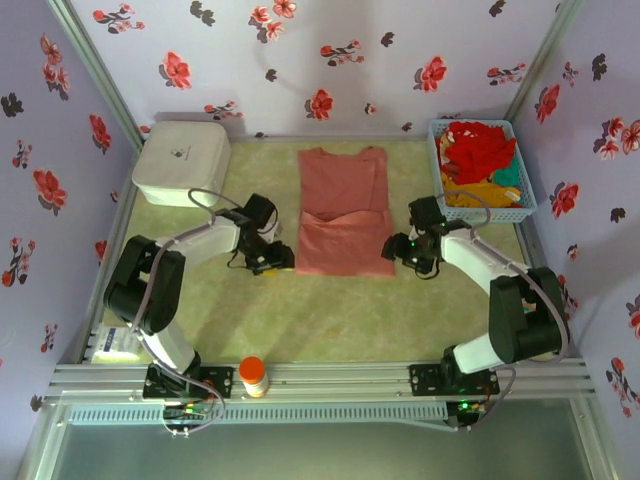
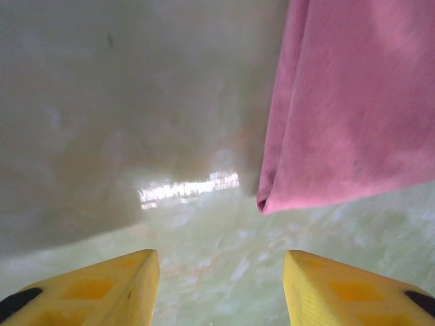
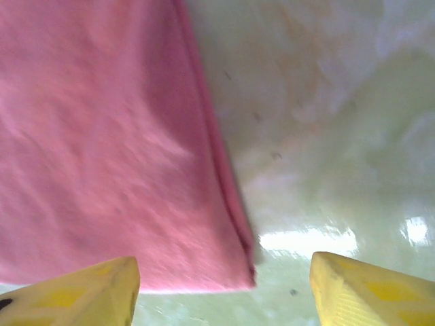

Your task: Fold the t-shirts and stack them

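At the far left of the desk (image 1: 330, 320) stands a white rounded box (image 1: 182, 163). Next comes the left end effector (image 1: 280, 260), low over the surface just beside the near left corner of the salmon-pink t-shirt (image 1: 343, 215). In its wrist view the yellow fingers (image 2: 102, 285) stand apart with only bare desk between them: open and holding nothing, the cloth's corner a little ahead and to one side.

The pink shirt lies flat in the middle of the desk, collar toward the far wall, its sides turned in to make a narrow strip. It looks light, limp and thin. It will probably sag and unfold if lifted by one point, so the two near hem corners, pinched through all layers, seem the best holds for a fold toward the collar.

The right end effector (image 1: 398, 250) sits beside the near right corner. Its fingers (image 3: 81, 292) are also spread and empty, the doubled edge lying ahead of them.

At the far right, a light-blue lattice basket (image 1: 490, 215) holds crumpled red (image 1: 478, 145), orange-yellow (image 1: 470, 195) and teal (image 1: 508, 178) shirts.
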Motion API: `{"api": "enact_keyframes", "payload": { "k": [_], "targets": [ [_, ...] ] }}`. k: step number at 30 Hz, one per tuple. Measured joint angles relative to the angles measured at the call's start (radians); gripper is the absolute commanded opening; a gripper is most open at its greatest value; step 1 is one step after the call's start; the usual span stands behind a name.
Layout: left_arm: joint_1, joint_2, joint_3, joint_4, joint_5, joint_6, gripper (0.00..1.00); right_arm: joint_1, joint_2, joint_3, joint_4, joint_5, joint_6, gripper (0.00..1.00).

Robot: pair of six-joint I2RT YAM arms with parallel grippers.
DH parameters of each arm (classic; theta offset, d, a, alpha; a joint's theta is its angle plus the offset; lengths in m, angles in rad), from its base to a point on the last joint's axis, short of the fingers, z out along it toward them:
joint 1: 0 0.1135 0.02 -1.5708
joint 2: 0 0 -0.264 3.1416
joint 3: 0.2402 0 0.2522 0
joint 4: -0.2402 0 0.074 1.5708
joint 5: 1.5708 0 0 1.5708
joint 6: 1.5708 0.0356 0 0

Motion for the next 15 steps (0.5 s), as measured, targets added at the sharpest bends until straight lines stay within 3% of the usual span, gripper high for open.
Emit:
{"api": "enact_keyframes", "payload": {
  "k": [9,15],
  "targets": [
    [-0.066,0.034,-0.048,0.182,0.055,-0.093,0.55,0.047,0.01,-0.064,0.054,-0.009,0.057,0.59],
    [-0.064,0.069,-0.029,0.193,0.063,-0.124,0.53,0.088,0.066,-0.044,0.083,-0.011,0.075,0.56]
  ]
}}
